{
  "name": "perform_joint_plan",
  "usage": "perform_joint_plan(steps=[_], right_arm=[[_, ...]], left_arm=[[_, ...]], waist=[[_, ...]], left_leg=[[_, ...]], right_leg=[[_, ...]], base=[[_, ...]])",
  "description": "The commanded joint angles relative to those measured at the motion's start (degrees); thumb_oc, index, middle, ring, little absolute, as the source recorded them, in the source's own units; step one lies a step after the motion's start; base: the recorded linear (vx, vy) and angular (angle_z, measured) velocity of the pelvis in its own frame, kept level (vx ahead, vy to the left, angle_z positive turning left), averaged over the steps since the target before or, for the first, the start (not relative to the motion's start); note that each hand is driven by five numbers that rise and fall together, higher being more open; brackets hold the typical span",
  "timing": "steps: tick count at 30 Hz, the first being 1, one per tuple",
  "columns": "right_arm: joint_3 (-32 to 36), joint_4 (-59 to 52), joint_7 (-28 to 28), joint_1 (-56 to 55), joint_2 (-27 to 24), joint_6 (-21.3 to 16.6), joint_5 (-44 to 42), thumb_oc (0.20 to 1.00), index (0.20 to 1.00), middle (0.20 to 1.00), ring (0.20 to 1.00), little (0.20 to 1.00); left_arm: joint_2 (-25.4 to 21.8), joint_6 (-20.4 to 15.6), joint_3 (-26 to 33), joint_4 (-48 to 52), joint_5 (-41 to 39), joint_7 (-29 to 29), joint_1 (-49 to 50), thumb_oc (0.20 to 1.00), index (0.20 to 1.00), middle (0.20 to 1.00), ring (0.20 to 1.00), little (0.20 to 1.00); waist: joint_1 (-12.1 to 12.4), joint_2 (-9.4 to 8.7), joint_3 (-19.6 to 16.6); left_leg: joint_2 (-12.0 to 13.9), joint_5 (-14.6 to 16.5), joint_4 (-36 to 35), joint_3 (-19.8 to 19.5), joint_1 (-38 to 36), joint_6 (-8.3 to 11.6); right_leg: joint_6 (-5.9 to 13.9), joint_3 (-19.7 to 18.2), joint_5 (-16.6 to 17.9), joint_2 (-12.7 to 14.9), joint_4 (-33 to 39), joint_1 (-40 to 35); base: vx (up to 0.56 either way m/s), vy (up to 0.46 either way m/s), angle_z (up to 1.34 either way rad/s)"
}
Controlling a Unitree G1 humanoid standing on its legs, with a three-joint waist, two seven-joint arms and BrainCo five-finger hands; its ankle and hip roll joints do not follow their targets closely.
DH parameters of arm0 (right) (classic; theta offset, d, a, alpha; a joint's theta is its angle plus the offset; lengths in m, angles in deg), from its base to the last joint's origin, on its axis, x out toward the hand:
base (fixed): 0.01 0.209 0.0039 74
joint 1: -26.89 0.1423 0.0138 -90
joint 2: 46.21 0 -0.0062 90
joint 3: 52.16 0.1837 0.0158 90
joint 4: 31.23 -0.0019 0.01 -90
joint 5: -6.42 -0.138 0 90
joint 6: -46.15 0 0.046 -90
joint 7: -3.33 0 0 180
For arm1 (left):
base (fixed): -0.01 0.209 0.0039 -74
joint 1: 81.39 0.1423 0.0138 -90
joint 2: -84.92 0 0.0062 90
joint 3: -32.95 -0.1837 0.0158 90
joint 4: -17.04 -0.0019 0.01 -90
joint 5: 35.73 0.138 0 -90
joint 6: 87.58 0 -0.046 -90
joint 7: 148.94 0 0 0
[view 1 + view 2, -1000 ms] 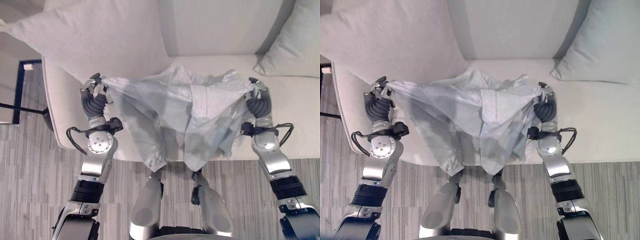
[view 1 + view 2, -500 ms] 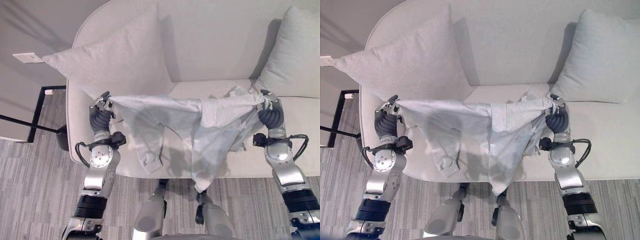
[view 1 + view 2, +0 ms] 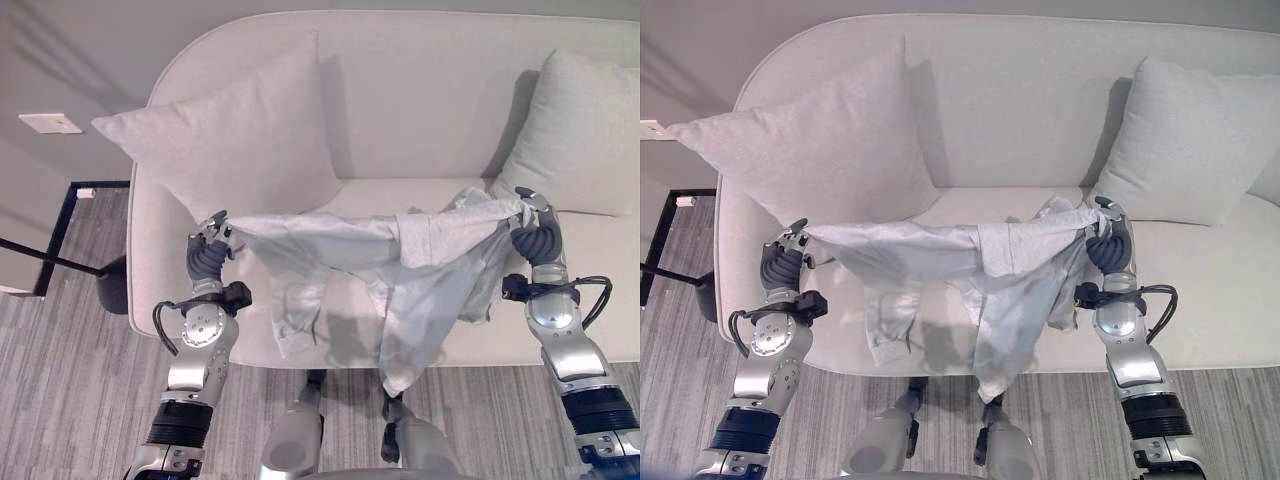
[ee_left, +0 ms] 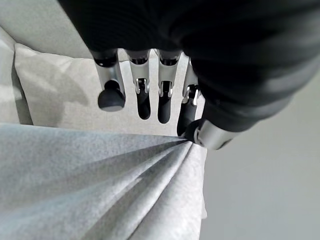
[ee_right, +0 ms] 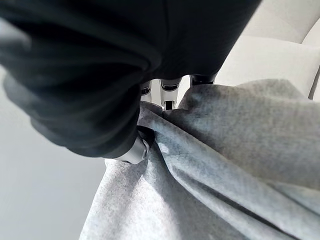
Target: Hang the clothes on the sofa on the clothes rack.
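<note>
Above the sofa point(image 3: 420, 90), left hand point(image 3: 208, 245) and right hand point(image 3: 530, 222) each pinch the stretched garment point(image 3: 400, 260).

No legible text, label, number or sign anywhere.
</note>
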State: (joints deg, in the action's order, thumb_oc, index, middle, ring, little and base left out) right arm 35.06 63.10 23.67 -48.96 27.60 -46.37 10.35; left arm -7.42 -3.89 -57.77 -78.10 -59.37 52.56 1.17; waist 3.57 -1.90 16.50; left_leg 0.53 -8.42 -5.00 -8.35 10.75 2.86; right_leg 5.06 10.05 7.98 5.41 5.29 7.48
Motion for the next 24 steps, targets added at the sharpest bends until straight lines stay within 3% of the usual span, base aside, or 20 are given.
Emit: perform_joint_plan(steps=[1, 5, 13, 24], right_arm=[[1.45, -1.27, 1.52, 4.83, -2.53, -3.96, 0.78, 0.2, 0.2, 0.2, 0.2, 0.2], [2.12, -2.13, 1.86, 3.23, -1.47, -3.16, 1.73, 0.2, 0.2, 0.2, 0.2, 0.2], [3.14, -2.68, 2.24, 2.02, -0.58, -2.98, 2.35, 0.2, 0.2, 0.2, 0.2, 0.2], [1.99, -3.08, 2.08, 5.62, -0.75, -2.83, 2.52, 0.2, 0.2, 0.2, 0.2, 0.2]], left_arm=[[-4.39, -1.17, -1.63, -2.95, 2.68, -1.31, -0.78, 0.2, 0.2, 0.2, 0.2, 0.2], [-3.4, -0.79, -2.4, -4.65, 2.33, -0.88, -1.62, 0.2, 0.2, 0.2, 0.2, 0.2], [-2.67, -1.43, -0.87, -4.15, -0.18, 0.3, -1.31, 0.2, 0.2, 0.2, 0.2, 0.2], [-2.91, -2.49, 2.38, 0.61, 0.59, 3.02, -1.49, 0.2, 0.2, 0.2, 0.2, 0.2]], waist=[[1.28, -4.03, -4.48], [1.3, -5.2, -3.71], [1.4, -5.78, -4.51], [3.13, -4.01, -9.12]], left_leg=[[0.79, 5.35, 0.0, 1.38, -1.04, 0.86], [1.09, 5.44, 0.0, 1.35, -0.54, 0.86], [1.01, 5.86, 0.0, 1.5, -1.03, 0.67], [0.75, 6.53, 0.0, 1.15, -4.21, 1.32]], right_leg=[[4.77, -0.29, -3.84, 3.88, -3.7, -0.9], [4.84, -0.1, -3.62, 3.65, -3.17, -0.61], [4.92, -0.18, -3.67, 3.6, -2.78, -1.29], [4.76, 1.45, -5.14, 4.06, -3.12, -5.19]], base=[[0.0, 0.0, 0.0], [-0.01, -0.005, 0.02], [0.0, 0.0, 0.0], [0.02, -0.027, 0.03]])
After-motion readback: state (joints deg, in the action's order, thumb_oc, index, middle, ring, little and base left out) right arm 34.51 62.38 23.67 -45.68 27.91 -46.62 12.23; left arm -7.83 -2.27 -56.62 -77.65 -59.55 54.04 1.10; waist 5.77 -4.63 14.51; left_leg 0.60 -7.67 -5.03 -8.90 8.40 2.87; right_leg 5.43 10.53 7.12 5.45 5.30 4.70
